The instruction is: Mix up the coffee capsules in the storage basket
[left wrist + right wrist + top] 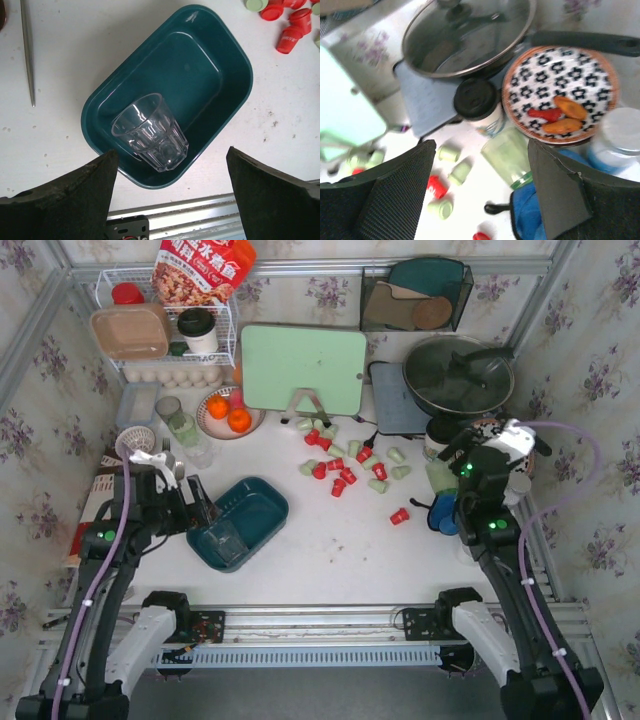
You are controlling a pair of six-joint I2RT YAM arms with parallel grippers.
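Your left pincer (171, 151) stands spread wide with nothing between its fingers (75, 192), hovering over the near end of the storage basket (235, 65). The basket sits on the white counter (330, 550) directly beneath that pincer, and its long side runs away from you toward the pincer's right. Inside it, under the gap between the fingers, a clear glass tumbler (150, 132) lies on its side with its mouth turned away from the pincer and to the left. The coffee capsules (345, 465) are scattered on the counter outside the basket, well ahead of the left pincer and to its right. From the left wrist you see only a few red and pale green ones at the far right corner. A thin metal rod (27, 50) lies on the counter ahead of the pincer's left finger, apart from the basket. Your right pincer (480, 145) is also spread, gripping nothing, and hangs above the counter's right side. Its view is blurred, but what looks like a pale green cup (507, 157) stands just below the gap. A few red and green capsules lie beside its left finger. A patterned plate (560, 80) and a lidded pan (465, 35) sit further ahead of it.
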